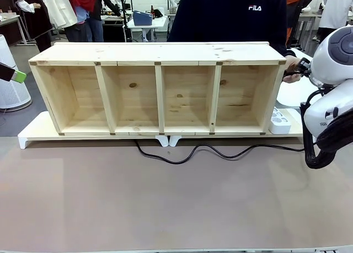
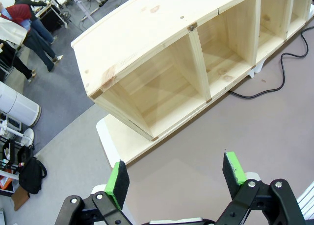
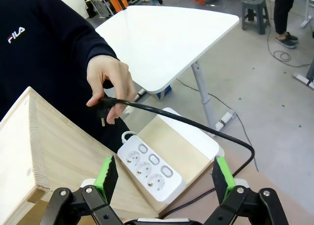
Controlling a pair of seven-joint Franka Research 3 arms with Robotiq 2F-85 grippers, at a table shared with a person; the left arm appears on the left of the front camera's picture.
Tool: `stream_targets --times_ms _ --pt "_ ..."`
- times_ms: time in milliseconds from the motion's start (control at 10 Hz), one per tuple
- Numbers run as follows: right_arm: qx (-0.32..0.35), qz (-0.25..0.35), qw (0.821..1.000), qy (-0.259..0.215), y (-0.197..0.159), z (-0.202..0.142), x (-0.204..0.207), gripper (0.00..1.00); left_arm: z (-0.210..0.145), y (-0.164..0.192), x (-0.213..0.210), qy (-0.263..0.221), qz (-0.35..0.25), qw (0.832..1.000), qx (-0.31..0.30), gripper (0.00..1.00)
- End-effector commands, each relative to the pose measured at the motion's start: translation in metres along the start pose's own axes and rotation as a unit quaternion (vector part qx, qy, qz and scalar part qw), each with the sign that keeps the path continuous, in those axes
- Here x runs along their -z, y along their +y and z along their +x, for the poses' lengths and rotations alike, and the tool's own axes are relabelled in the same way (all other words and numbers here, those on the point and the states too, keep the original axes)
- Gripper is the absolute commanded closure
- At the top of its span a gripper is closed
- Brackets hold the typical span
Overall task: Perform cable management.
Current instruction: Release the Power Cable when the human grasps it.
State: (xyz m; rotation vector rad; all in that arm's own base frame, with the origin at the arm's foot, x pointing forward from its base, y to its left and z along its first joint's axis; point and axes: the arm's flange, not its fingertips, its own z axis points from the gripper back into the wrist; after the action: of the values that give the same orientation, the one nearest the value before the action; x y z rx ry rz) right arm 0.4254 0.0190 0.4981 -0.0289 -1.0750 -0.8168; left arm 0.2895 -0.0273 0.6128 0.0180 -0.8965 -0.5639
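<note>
The cable (image 1: 220,149), a thin glossy black cord, snakes over the brown tabletop in front of the wooden shelf (image 1: 157,54) and runs off to the right. A person's hand (image 3: 109,83) holds its round black plug (image 3: 101,106) in the air above the shelf's right end. From there the cord arcs down past the white power strip (image 3: 149,165). My right gripper (image 3: 163,175) hangs open just below hand and plug, with nothing between its green pads. My left gripper (image 2: 175,173) is open and empty over the table's left end, well away from the cable (image 2: 272,87).
The shelf lies with several open compartments facing me, on a low white-footed riser (image 1: 33,134). The power strip rests on the riser's right end. My right arm (image 1: 331,93) stands at the right edge. A white table (image 3: 167,38) is behind. The near brown tabletop is open.
</note>
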Motion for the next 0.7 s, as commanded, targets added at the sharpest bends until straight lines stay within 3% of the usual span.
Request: stream_targets --times_ms 0,600 --pt "-0.001 -0.002 1.0 0.003 -0.0006 -0.0002 0.0014 0.0 0.0014 0.0013 0.0017 -0.006 0.002 1.0 -0.001 0.0" --pt "-0.001 -0.002 1.0 0.003 -0.0006 -0.0002 0.0014 0.0 0.0014 0.0013 0.0017 -0.006 0.002 1.0 -0.001 0.0"
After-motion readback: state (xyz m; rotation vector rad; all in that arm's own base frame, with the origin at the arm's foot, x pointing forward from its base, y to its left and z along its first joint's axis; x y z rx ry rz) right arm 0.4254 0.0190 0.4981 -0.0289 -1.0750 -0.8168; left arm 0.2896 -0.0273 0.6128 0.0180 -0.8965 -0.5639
